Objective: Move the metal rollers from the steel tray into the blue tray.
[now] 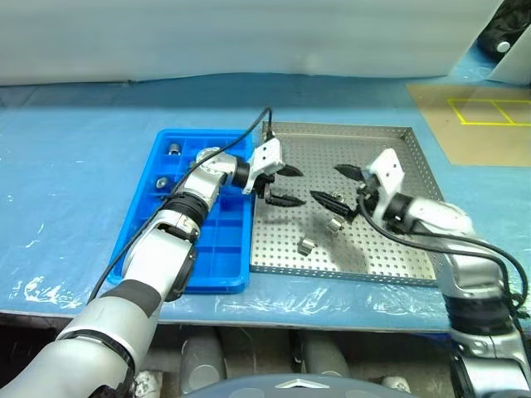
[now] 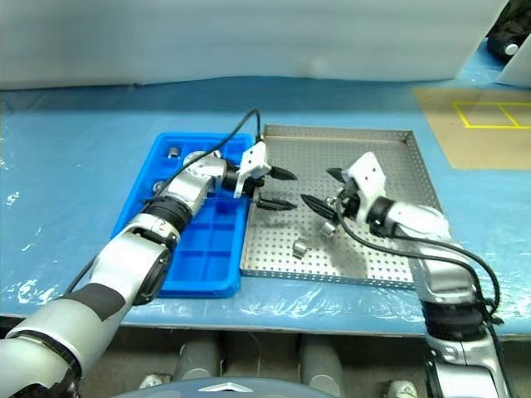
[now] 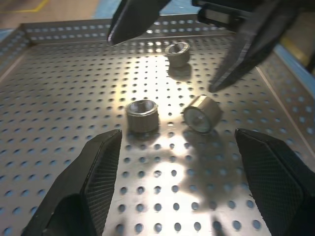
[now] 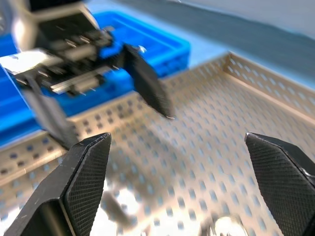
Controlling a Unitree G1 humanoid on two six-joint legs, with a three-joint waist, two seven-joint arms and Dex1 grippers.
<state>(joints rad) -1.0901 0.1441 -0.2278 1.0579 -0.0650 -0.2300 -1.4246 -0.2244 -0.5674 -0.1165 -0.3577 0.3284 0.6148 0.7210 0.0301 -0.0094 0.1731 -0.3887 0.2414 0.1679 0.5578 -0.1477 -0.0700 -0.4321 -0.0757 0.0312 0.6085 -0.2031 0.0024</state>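
A blue plastic sheet (image 1: 75, 182) covered the tabletop, and a brown board (image 1: 481, 120) with yellow lines lay at its far right corner, well apart from the work. The blue tray (image 1: 220, 249) and the steel tray (image 1: 398, 249) sat side by side, their long rims touching or nearly so, the blue one on the robot's left. Nothing stood between the two grippers and the rollers except the grippers themselves, which faced each other over the perforated floor. The left arm reached across the blue tray, its wrist bent toward the right so that the left gripper (image 1: 284, 186) pointed along the steel tray's near-left part, a black cable arching over its forearm. The right arm came in from the right edge with the right gripper (image 1: 338, 186) pointing left and slightly down. Both grippers stood wide apart and held nothing. Of the metal rollers, two lay loose on the steel tray: one (image 1: 306, 245) toward the near rim and another (image 1: 334, 224) just below the right gripper's lower finger, whether touching it I cannot tell. In the left wrist view, a third roller (image 3: 178, 51) showed farther back between the right gripper's fingers. Two more rollers (image 1: 173, 150) rested in the far-left compartments of the blue tray.
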